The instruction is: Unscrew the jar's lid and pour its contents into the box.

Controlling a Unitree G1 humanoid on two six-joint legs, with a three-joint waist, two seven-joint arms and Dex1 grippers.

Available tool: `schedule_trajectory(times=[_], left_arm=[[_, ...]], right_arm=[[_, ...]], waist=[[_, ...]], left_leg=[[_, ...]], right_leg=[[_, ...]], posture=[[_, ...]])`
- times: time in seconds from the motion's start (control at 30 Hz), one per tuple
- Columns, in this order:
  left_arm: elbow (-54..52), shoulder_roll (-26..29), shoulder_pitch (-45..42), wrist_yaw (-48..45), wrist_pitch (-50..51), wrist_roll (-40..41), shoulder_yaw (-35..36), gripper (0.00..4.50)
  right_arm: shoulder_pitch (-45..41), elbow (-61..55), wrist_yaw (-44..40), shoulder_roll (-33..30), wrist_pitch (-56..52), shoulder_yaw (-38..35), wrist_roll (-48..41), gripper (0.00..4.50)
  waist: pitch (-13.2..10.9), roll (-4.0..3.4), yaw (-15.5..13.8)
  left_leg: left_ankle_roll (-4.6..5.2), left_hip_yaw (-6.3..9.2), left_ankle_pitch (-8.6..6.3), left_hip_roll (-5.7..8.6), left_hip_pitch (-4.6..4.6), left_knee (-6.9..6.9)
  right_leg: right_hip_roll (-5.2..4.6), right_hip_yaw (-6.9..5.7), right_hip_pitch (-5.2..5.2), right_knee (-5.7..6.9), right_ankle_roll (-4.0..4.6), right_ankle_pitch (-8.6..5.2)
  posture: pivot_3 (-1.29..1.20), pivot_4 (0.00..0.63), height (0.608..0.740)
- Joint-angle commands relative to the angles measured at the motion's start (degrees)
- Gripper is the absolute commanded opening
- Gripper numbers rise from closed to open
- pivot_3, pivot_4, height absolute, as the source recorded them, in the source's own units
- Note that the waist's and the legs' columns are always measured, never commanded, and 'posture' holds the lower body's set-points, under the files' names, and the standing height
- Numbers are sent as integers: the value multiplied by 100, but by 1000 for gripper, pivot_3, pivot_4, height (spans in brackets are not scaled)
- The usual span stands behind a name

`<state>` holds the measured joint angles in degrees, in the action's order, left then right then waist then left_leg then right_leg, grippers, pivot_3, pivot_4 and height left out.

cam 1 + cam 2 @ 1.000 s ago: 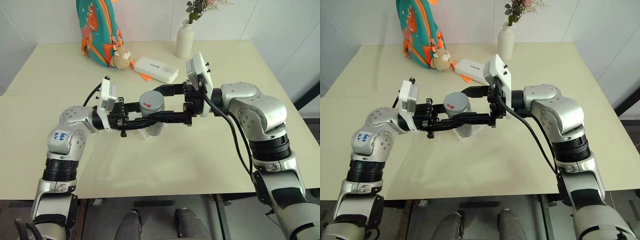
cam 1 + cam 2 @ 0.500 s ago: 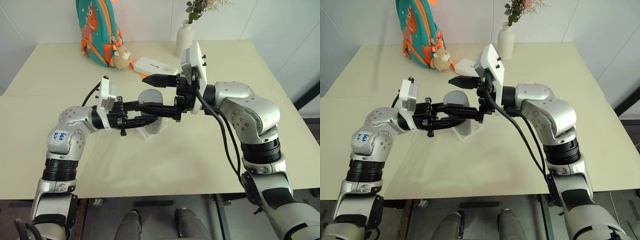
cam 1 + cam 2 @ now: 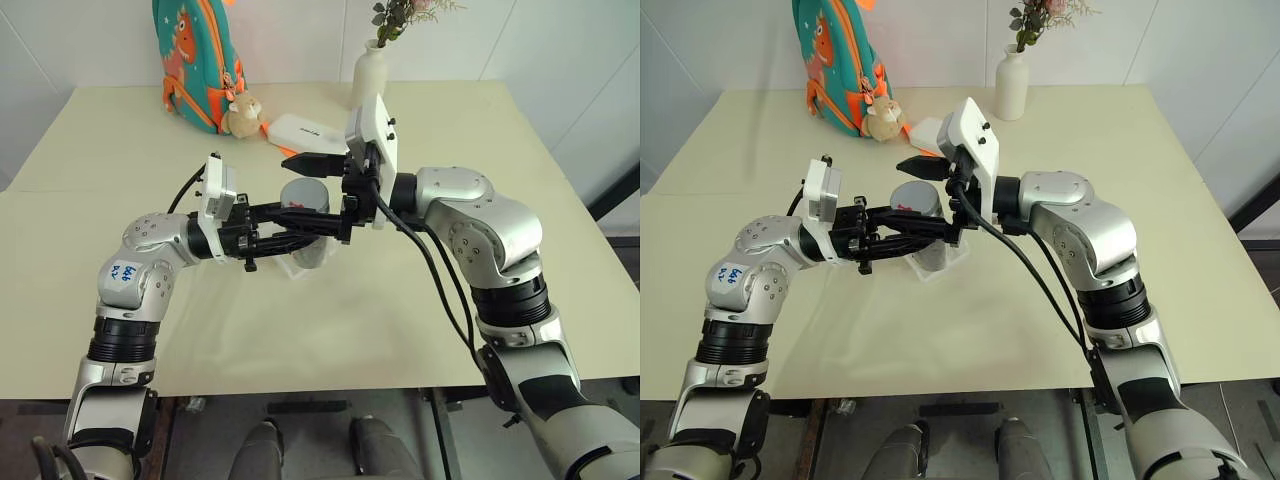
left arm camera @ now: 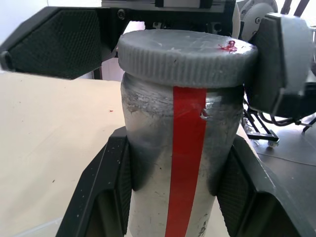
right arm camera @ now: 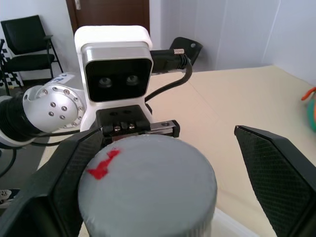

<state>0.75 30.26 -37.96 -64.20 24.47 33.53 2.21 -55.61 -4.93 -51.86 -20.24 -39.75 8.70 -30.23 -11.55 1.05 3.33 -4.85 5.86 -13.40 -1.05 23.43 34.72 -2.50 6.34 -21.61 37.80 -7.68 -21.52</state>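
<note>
Jar [image 4: 182,163] first: I see a small clear cylinder, cloudy and scuffed, with a red stripe running down its side, held upright above the table [image 3: 420,300]. Its lid [image 4: 187,57] is a grey ribbed cap carrying a small red mark on top, and it sits on the jar. My left gripper [image 3: 300,222] is clamped on the jar's body below the lid, one finger pressed to each side. My right gripper [image 3: 308,187] comes in from the opposite side with its jaws spread wide, one finger on either side of the lid; whether either pad touches the rim, I cannot tell. Beneath the jar, the clear box [image 3: 940,268] rests on the table.
</note>
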Motion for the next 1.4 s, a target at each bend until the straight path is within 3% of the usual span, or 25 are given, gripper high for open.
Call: schedule_trajectory(times=[0.03, 0.57, 0.8, 1.1, 1.4], left_arm=[[-209, 65, -77, -39, -30, 126, 147, 1891], [-164, 139, 11, -43, -38, 81, 226, 1891], [-75, 144, -52, -44, -67, 38, 211, 1891], [-27, 91, -121, -74, -61, 29, 155, 1891], [-39, 72, -119, -85, -52, 45, 154, 1891]], right_arm=[[-123, -78, -36, -283, 129, -368, -8, 4457], [387, -500, -179, -1251, -470, -1276, -982, 4457], [326, -979, 142, -672, -703, -961, -1360, 4457], [19, -363, 743, 98, 164, 38, 10, 4457], [-54, -181, 764, 230, 296, -70, 175, 4457]], waist=[[0, 0, -2], [-1, 0, -21], [-5, -7, 12], [-5, -8, -8], [-6, -8, -3]], left_leg=[[0, 0, 0, 0, 0, -1], [1, -1, 0, 3, 2, 1], [1, -2, 0, -7, 0, -1], [0, -1, 0, -1, 1, 9], [0, -1, 0, -2, 2, 5]], right_leg=[[0, 0, 0, 0, 0, 0], [-3, 0, 2, -5, 0, 0], [7, 1, 0, -1, 0, 0], [1, 1, 0, 3, 0, 0], [1, 0, -2, 3, 0, 0]], posture=[[0, 150, 740], [0, 150, 740], [0, 150, 740], [0, 150, 740], [0, 150, 740]])
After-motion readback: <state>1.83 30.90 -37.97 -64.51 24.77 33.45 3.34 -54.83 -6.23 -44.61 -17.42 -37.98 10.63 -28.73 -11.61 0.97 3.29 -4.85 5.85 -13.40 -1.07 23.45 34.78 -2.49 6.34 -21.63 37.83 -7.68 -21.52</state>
